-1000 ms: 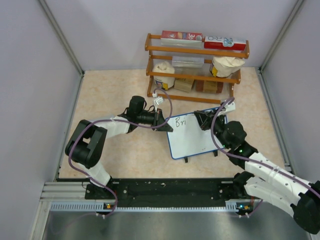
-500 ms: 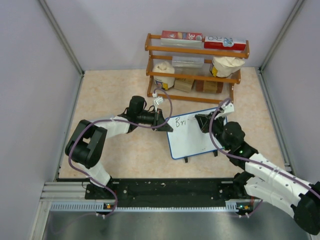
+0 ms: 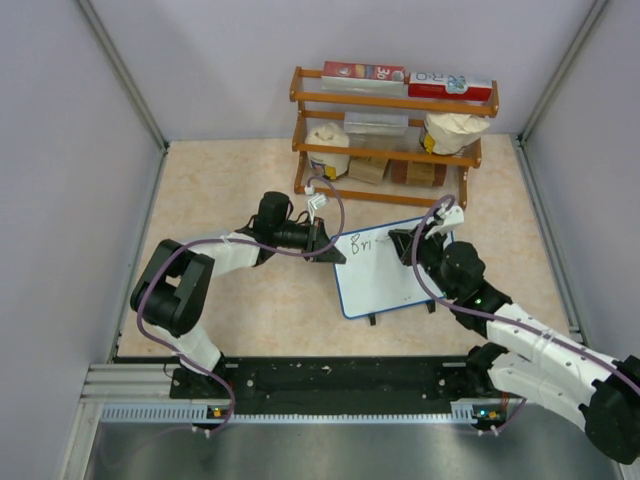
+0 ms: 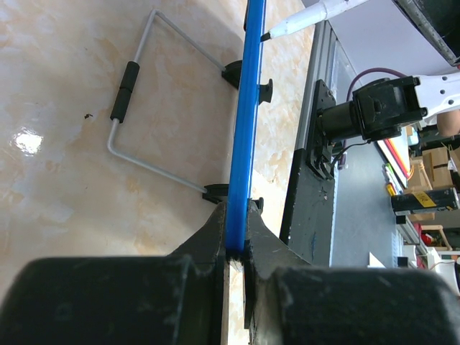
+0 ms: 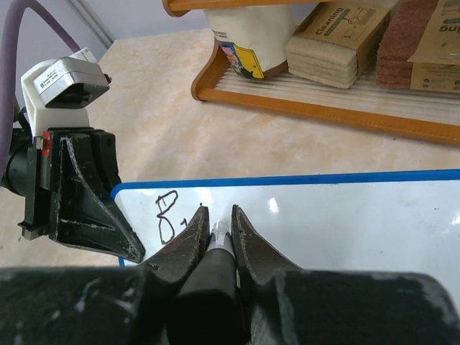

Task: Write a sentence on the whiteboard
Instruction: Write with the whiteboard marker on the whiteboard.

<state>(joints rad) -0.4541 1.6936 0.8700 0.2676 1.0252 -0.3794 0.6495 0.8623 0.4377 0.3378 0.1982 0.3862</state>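
Note:
The whiteboard (image 3: 385,275) stands propped on the table, blue-rimmed, with black lettering "Bri" (image 3: 358,243) at its top left. My left gripper (image 3: 328,250) is shut on the board's left edge; the left wrist view shows the jaws (image 4: 236,210) clamped on the blue rim (image 4: 248,108). My right gripper (image 3: 405,245) is shut on a marker (image 5: 218,241), whose tip rests on the board (image 5: 345,215) just right of the letters (image 5: 167,215). The marker's tip also shows in the left wrist view (image 4: 302,21). The rest of the sentence is not on the board.
A wooden rack (image 3: 397,160) with boxes, bags and sponges stands behind the board. The board's wire stand (image 4: 136,93) lies on the table behind it. Grey walls enclose the table; a black rail (image 3: 330,375) runs along the near edge.
My right gripper with the marker has moved slightly down. The left gripper and the board have not moved.

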